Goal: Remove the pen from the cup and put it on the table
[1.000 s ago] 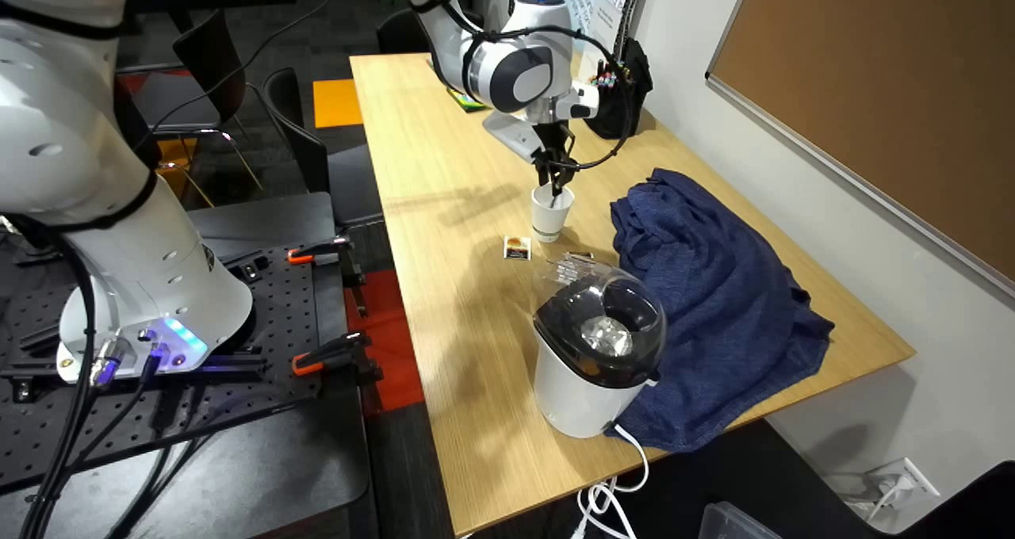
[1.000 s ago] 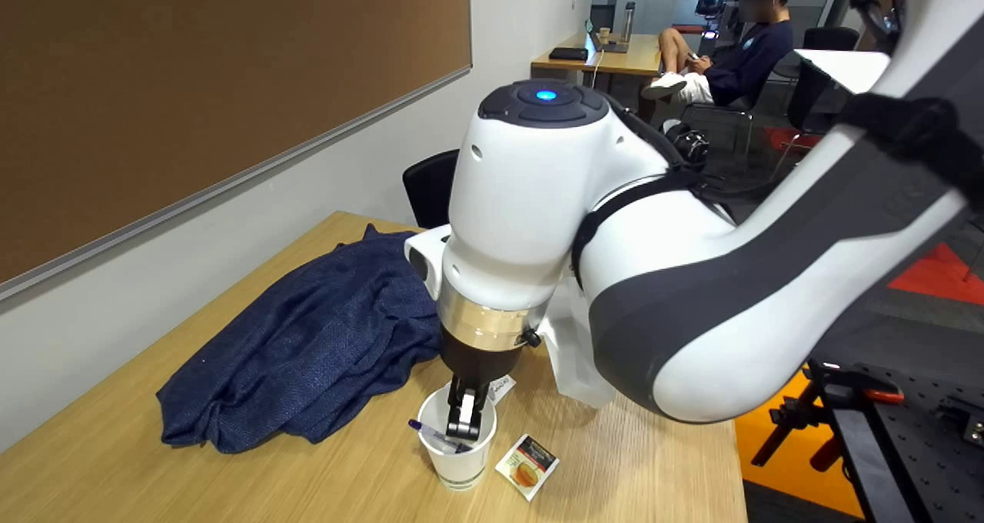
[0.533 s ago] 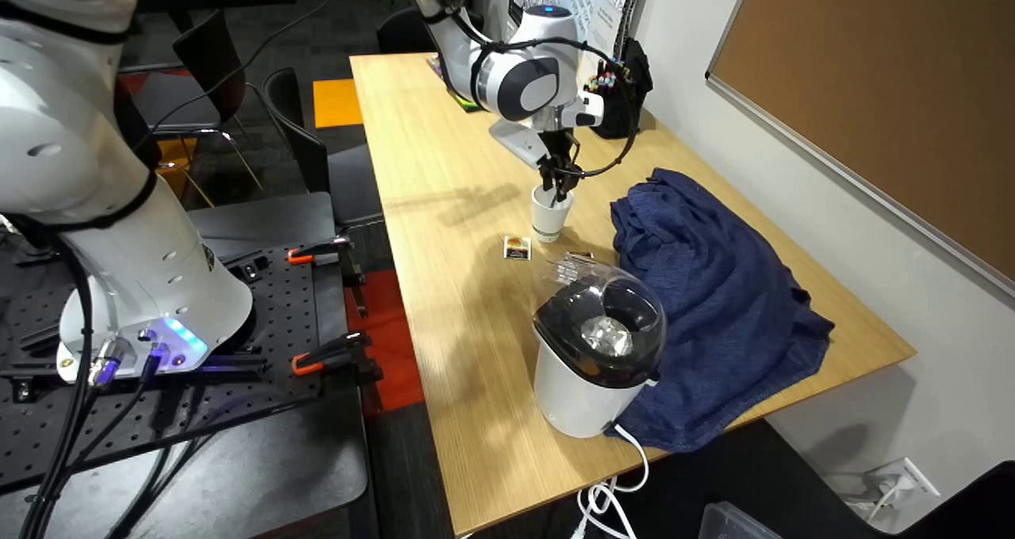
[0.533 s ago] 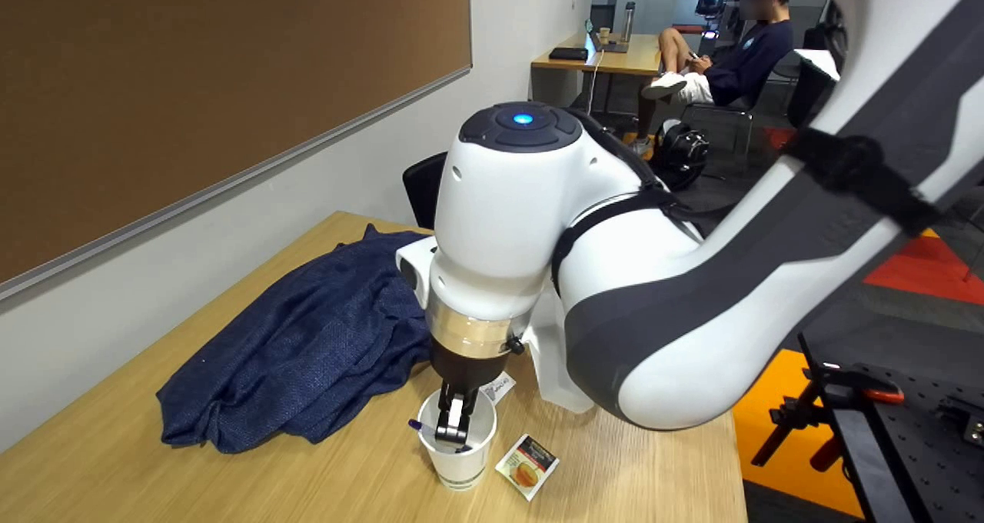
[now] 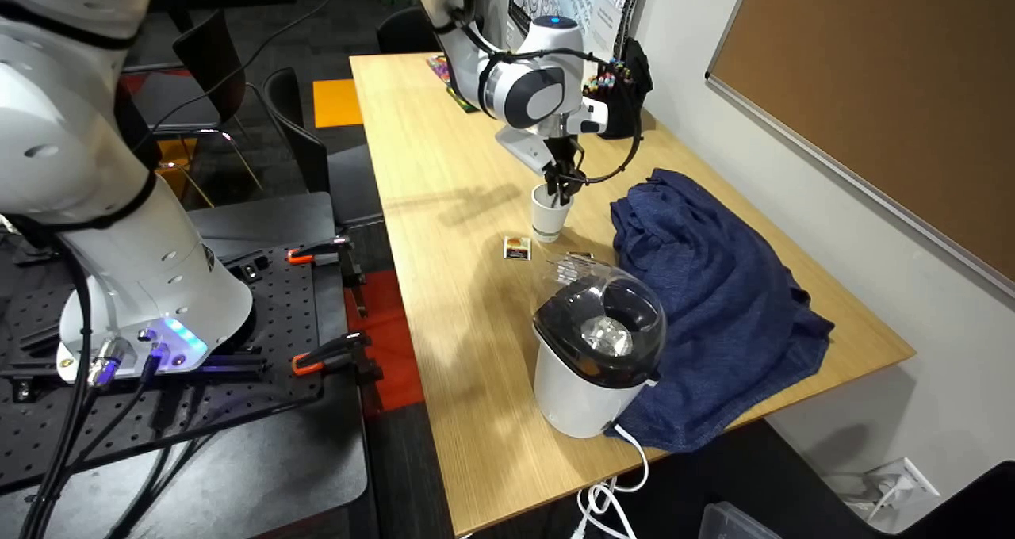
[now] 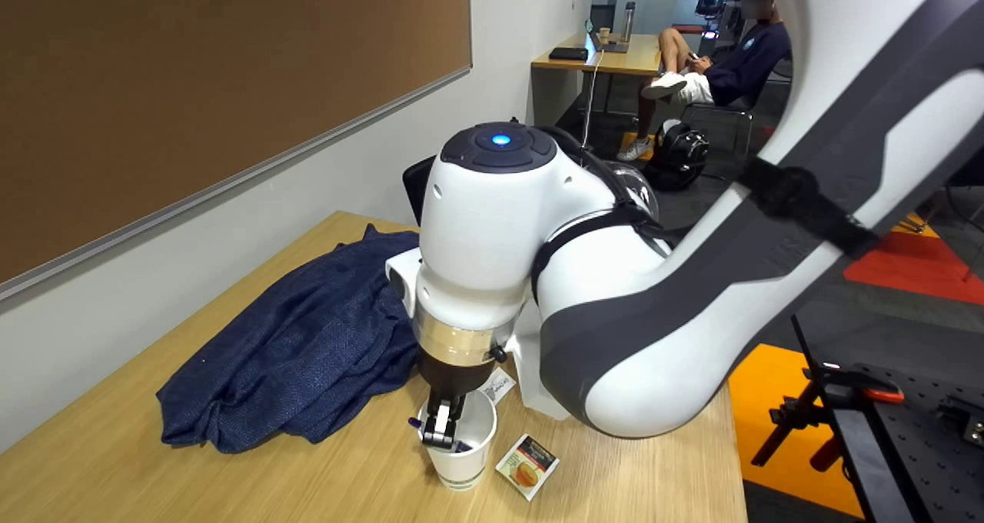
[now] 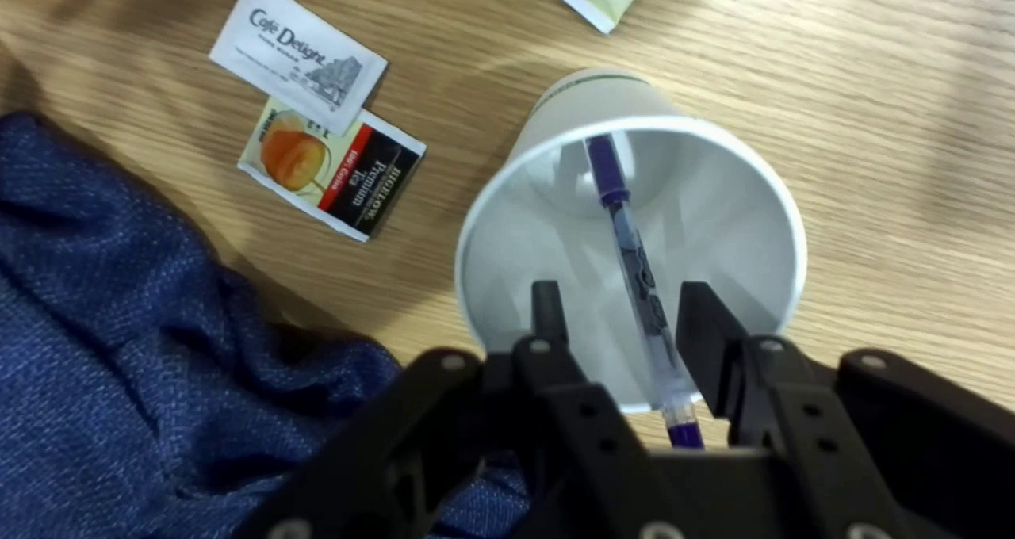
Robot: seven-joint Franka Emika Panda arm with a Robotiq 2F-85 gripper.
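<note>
The pen [image 7: 639,273], clear and greyish with purple ends, leans inside the white cup [image 7: 596,103]. One end is down at the cup's bottom and the other sticks out past the rim. My gripper [image 7: 624,307] is open, with its fingers [image 7: 708,329] on either side of the pen, and a gap shows on both sides of it. In both exterior views my gripper [image 5: 560,195] [image 6: 440,435] points down at the mouth of the cup [image 5: 549,223] [image 6: 463,471]. The pen's purple end [image 6: 414,422] shows beside it. The cup stands upright on the pale wooden table [image 5: 432,166].
A dark blue cloth [image 5: 706,309] lies near the cup by the wall. A tea packet [image 6: 528,465] and overlapping packets [image 7: 297,55] lie around the cup. A white appliance with a dark top [image 5: 591,388] and a black holder with markers [image 5: 622,119] stand on the table.
My gripper has moved lower, toward the pen's raised end, and now reaches to the cup's mouth. The pen and cup have not visibly moved.
</note>
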